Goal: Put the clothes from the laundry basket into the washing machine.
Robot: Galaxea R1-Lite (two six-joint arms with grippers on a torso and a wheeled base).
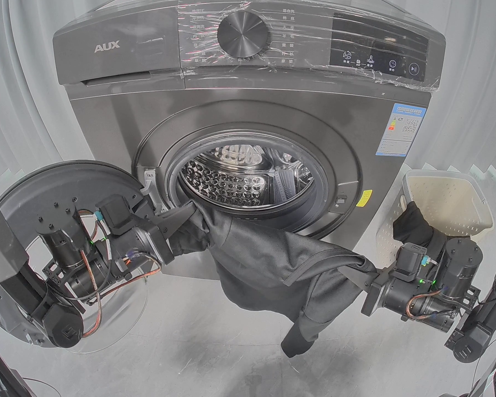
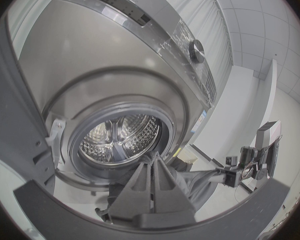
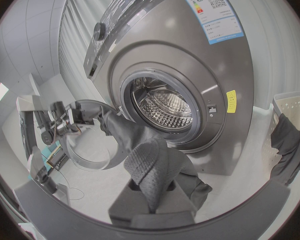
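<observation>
Left pincer [image 1: 188,212] and right pincer [image 1: 355,274] each clench an end of a dark grey cloth garment [image 1: 264,255], stretched before the open grey metal washing machine [image 1: 121,117].

Setting: staged laundry test room, lab-like rather than a home.
Evidence: front-loading washing machine [image 1: 121,117] ahead of the left tool [image 1: 190,208], with protective film [image 1: 292,34] on its control panel and an energy label [image 1: 400,129] on its front. White curtains [image 1: 16,84] behind and beside it. Pale bare floor [image 1: 204,359] beneath the tool. Panelled ceiling [image 2: 273,24]. White laundry basket [image 1: 452,199] just beyond the right tool [image 1: 350,271].
</observation>
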